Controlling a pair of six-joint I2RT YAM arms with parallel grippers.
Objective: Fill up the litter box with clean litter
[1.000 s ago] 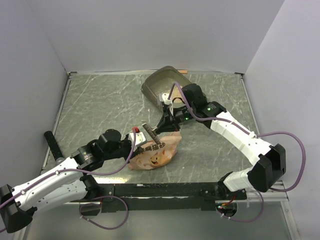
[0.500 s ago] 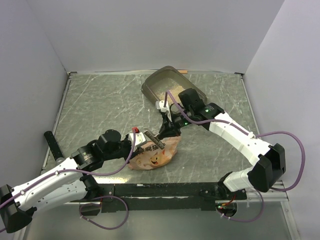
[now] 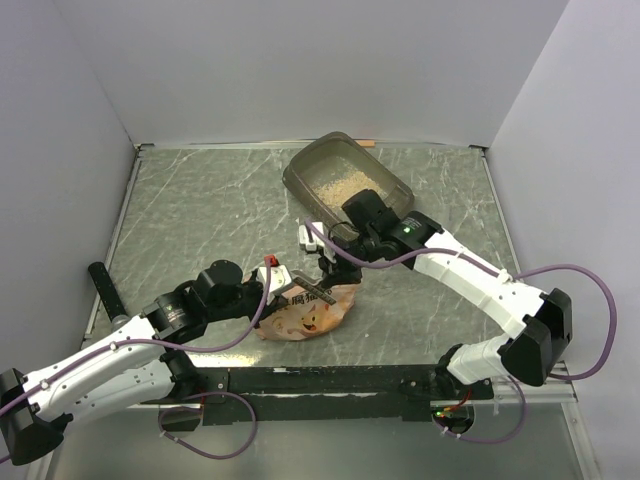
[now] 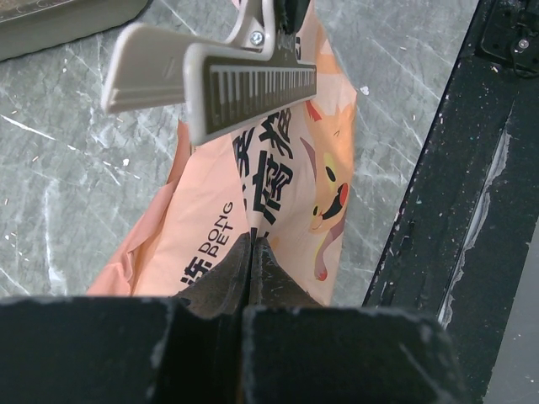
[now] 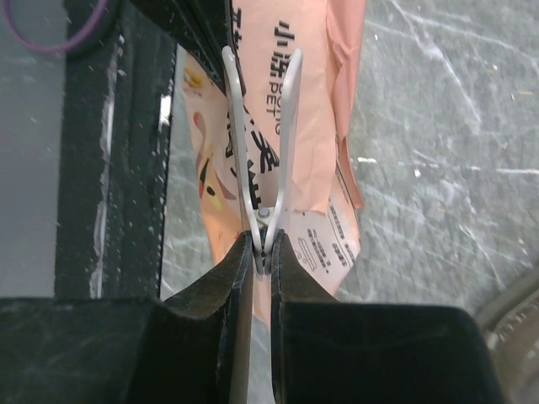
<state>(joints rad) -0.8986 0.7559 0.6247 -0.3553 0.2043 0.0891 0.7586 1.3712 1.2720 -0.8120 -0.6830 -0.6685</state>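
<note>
Nearest, the left gripper [image 4: 253, 242] has its fingers pressed shut on a fold of the orange-pink bag [image 4: 290, 177], probably steadying it on the surface [image 3: 200, 210]; just beyond, the right gripper [image 5: 263, 246] pinches the hinge of a pale clip [image 4: 253, 84], seemingly to clip the bag's mouth shut; at the back, the litter box [image 3: 300, 175] holds a thin layer of clean litter [image 3: 350, 178].
</note>
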